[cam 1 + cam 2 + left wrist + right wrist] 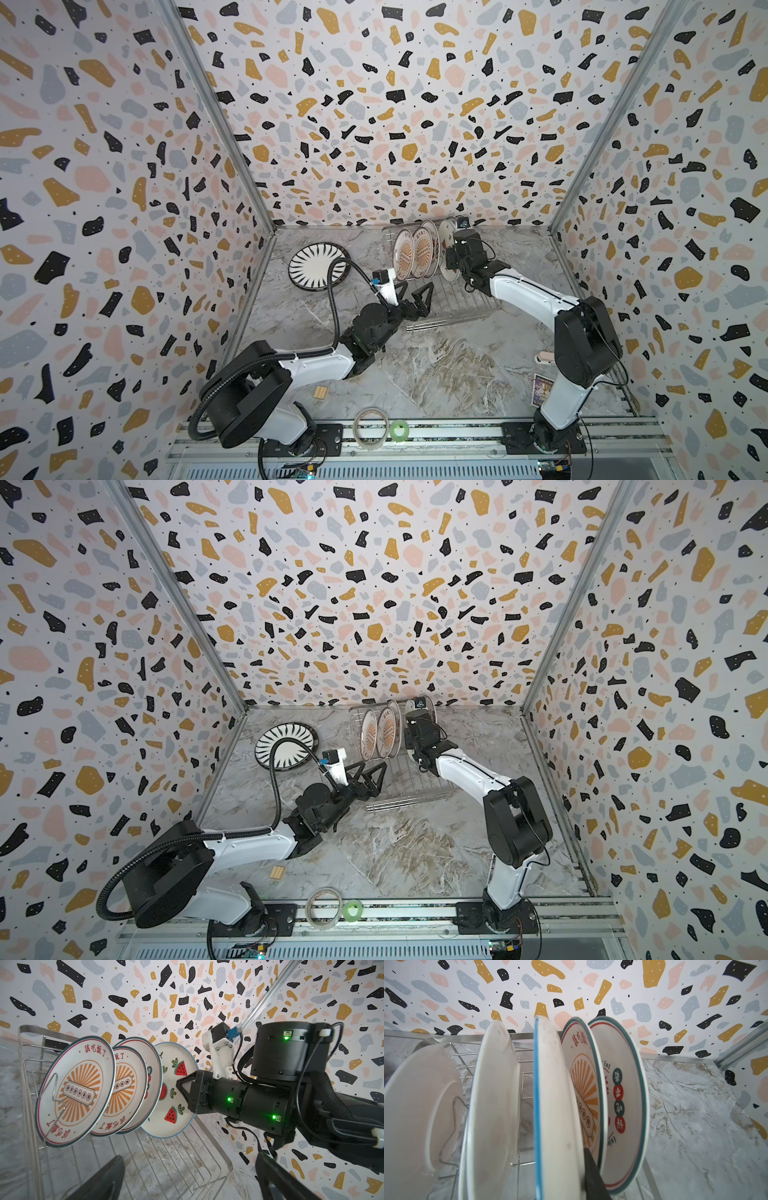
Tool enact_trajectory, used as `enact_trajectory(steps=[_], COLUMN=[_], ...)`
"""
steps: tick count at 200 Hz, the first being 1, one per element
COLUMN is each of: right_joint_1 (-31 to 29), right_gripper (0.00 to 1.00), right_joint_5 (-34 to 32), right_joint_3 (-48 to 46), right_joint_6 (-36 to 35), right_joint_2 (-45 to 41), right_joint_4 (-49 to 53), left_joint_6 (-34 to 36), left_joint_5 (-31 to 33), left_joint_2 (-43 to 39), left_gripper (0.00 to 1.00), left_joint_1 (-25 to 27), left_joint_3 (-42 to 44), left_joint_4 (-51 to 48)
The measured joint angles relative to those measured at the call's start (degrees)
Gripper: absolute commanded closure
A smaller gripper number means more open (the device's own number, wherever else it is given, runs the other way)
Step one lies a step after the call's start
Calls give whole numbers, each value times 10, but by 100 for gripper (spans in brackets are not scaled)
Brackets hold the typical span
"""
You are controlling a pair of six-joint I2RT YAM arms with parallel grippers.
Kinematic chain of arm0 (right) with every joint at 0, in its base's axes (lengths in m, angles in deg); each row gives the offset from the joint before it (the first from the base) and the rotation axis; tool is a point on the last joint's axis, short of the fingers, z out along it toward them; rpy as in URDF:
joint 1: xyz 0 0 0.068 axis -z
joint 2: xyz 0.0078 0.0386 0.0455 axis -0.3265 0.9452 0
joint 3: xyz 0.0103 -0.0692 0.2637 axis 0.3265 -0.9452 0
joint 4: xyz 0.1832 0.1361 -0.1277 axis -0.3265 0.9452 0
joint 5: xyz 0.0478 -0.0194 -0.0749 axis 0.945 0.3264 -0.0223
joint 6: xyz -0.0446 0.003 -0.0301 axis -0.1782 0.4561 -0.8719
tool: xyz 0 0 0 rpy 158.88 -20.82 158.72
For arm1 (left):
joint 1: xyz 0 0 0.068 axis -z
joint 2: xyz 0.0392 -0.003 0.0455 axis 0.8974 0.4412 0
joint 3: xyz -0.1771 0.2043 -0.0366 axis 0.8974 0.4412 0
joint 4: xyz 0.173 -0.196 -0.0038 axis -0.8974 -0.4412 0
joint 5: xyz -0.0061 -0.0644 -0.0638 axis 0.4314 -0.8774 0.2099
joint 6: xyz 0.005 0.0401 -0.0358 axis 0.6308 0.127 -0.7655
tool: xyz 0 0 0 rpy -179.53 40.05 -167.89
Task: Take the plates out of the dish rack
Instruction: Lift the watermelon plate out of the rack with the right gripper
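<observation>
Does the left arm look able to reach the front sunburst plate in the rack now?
Probably yes. The left gripper is open at the bare end of the dish rack, and only a wire prong stands before the front sunburst plate. The right gripper is shut on the watermelon plate.

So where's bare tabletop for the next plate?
Widest bare table lies between the dish rack and the tape rolls; a strip runs right of the rack. Crowded: the rack's back end, with plates and right gripper shut on the watermelon plate.

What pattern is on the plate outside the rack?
Plate: black radial strokes on white, in a top view.
</observation>
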Motion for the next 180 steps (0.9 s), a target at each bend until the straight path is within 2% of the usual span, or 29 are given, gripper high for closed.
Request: enact_trajectory(steps=[119, 156, 180], right_joint_1=[-27, -27, -20], right_gripper=[94, 94, 94], right_joint_5=[-23, 10, 56], right_joint_3=[-169, -224, -257], right_joint_6=[-8, -6, -1], right_joint_2=[-246, -332, -386], right_joint_4=[-27, -43, -53], left_joint_6=[29, 63, 89], left_joint_5=[12, 12, -3], left_joint_2=[-38, -75, -98], left_gripper=[0, 0, 0], left_joint_1=[0, -1, -10], left_joint_3=[3, 3, 3], left_joint_4=[-20, -43, -66])
